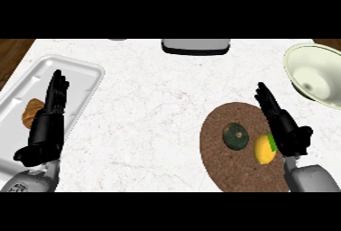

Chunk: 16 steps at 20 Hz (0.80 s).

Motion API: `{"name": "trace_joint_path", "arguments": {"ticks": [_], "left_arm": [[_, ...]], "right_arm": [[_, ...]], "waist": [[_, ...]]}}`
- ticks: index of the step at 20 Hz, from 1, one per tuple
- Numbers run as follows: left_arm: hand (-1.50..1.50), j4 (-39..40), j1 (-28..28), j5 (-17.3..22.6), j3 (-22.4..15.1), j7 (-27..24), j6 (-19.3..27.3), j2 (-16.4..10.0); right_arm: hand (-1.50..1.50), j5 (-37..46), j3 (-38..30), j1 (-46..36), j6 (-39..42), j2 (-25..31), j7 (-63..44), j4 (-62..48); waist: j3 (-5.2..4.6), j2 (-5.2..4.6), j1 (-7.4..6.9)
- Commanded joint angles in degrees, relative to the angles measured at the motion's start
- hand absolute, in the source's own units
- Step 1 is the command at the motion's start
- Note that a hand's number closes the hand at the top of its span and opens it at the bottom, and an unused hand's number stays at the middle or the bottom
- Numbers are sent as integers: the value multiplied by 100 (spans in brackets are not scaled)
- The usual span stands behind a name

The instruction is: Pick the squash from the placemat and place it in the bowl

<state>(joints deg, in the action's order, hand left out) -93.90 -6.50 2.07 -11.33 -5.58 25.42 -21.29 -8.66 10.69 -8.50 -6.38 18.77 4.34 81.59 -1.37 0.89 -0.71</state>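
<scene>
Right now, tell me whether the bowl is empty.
Empty: the bowl shows only its bare pale inside, though the view's edge cuts part off.

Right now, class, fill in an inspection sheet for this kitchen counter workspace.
Surface: white marbled counter.
Job's things: dark green round squash on round brown cork placemat; pale ceramic bowl, far right.
Clutter: yellow fruit beside squash; brown pastry in white rectangular tray; grey appliance at far edge.
Hands: black left hand open over tray; black right hand open over placemat's right side.
Cables: nothing seen.
Surroundings: dark wood at top corners.
</scene>
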Motion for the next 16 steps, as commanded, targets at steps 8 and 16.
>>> {"name": "trace_joint_path", "arguments": {"ticks": [8,16], "left_arm": [[0,-111,62,1697,421,424,-1136,259],[0,62,117,2441,962,487,-2047,-20]], "right_arm": [[-150,1472,-566,-40,-1657,971,-1386,-461],[-150,2528,-347,-472,-2749,589,-2416,-12]], "waist": [[31,-126,218],[126,-83,57]]}}
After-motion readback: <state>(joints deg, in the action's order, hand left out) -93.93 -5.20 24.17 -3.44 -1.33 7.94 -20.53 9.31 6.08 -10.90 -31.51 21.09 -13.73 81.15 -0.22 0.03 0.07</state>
